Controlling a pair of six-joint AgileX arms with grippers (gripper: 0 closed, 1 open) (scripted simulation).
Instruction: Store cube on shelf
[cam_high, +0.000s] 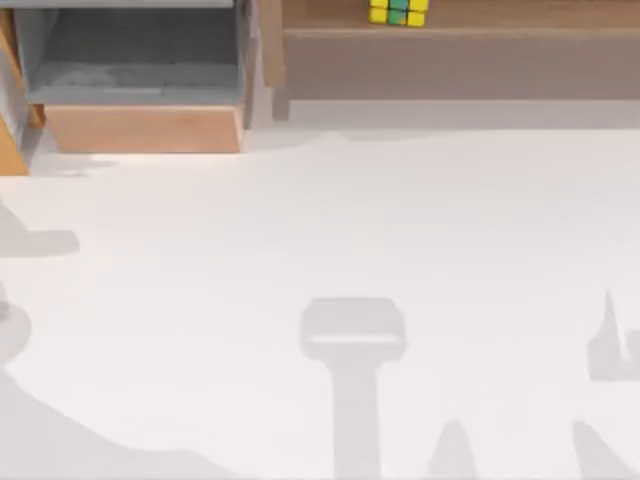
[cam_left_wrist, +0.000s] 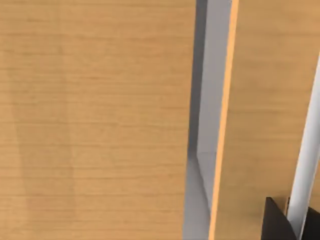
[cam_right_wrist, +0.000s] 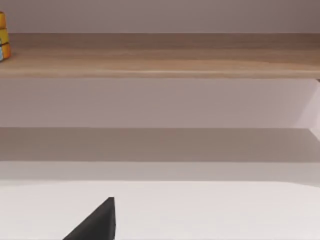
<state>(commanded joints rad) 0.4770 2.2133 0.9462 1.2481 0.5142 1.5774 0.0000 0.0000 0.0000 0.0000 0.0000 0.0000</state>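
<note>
The cube, yellow with a few green tiles, rests on the tan top board of the shelf at the back of the table, right of centre. In the right wrist view the cube sits at the end of the shelf board, and a dark tip of my right gripper hangs low over the white table, well away from both. A dark corner of my left gripper shows against a light wooden panel. My left gripper holds a silver bar handle; nothing is held in my right gripper's visible part.
A grey-lined box compartment with a light-wood frame stands at the back left, next to the shelf. A grey gap runs between wooden boards in the left wrist view. Arm shadows fall on the white table at the front and left.
</note>
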